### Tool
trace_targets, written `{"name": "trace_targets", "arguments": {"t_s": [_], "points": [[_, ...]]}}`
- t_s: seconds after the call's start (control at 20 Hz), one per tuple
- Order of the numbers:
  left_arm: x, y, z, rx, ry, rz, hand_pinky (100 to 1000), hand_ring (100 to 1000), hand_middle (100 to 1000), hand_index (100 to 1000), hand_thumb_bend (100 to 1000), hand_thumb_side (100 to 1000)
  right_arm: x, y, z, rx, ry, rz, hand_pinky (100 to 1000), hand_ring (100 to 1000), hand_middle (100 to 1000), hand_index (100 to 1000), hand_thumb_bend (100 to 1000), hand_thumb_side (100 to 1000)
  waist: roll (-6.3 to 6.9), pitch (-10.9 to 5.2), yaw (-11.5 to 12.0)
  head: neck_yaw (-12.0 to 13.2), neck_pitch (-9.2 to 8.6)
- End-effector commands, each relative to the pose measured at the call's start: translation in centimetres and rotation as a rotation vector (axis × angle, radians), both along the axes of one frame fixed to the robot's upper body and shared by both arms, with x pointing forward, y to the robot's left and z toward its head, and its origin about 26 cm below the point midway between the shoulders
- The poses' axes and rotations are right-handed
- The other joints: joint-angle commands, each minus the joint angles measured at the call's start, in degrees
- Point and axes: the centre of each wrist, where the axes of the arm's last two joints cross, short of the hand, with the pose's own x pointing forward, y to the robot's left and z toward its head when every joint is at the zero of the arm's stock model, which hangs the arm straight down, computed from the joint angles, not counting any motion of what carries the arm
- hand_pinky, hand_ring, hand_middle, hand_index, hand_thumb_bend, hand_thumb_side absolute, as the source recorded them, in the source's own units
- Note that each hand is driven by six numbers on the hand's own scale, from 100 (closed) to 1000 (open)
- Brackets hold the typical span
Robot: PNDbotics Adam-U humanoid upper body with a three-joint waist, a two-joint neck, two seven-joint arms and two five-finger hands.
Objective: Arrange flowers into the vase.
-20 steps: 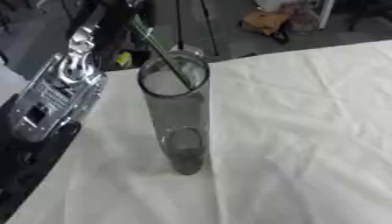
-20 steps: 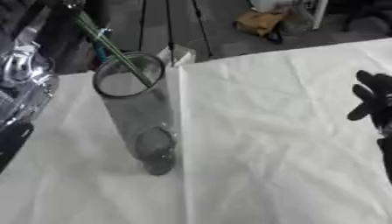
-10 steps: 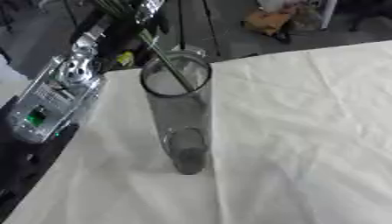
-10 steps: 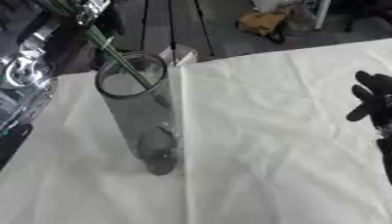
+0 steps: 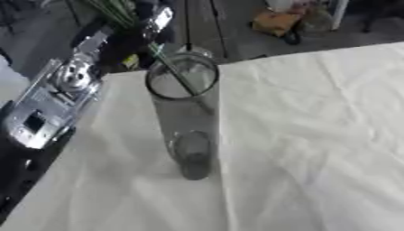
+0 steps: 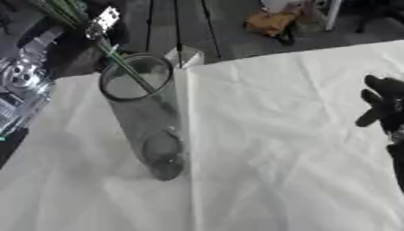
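The vase stands upright on the white cloth, a green stem slanting through its rim. The left hand, beyond it, pinches the stem. The right hand idles, fingers relaxed. A sideways stem push could tip the vase.

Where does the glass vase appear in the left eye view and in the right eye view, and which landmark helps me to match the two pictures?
Left eye view: the glass vase stands slightly left of centre on the white cloth.
Right eye view: the vase sits further left, in the left third, with the right hand at the right edge.
Shared landmark: the green stem leaning into the vase's mouth from the upper left.
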Motion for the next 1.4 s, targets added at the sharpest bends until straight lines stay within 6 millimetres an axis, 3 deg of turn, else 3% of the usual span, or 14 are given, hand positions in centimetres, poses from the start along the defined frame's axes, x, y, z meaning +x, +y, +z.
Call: {"name": "trace_targets", "arguments": {"t_s": [0.05,0.3,0.6,0.8,1.4], "points": [[-0.22,1.25,1.36,0.015,-0.054,0.038,292,421,418,524,100,820,-0.27,-0.12,0.79,-0.016,-0.026,-0.004,1000,1000,524,914,100,1000,0.71,-0.96,0.0,-0.1,0.35],[-0.31,1.71,1.77,0.023,-0.103,0.058,354,503,490,622,100,816,-0.28,-0.15,0.76,-0.017,-0.024,-0.006,1000,1000,523,914,100,1000,0.75,-1.01,0.1,-0.1,0.29],[-0.47,2.13,2.14,0.058,-0.149,0.071,490,643,604,740,100,819,-0.29,-0.15,0.73,-0.02,-0.02,-0.007,1000,1000,522,914,100,1000,0.92,-1.09,0.0,0.0,0.33],[-0.37,2.2,1.99,0.085,-0.127,0.055,557,697,662,789,100,862,-0.3,-0.13,0.69,-0.022,-0.015,-0.009,1000,1000,520,914,100,1000,0.99,-1.07,0.0,0.0,0.39],[-0.04,2.02,2.11,0.204,-0.039,-0.023,660,765,746,876,100,919,-0.28,-0.06,0.69,-0.029,-0.006,-0.01,1000,1000,517,915,100,1000,1.51,-0.94,-0.4,0.5,0.19]]}}
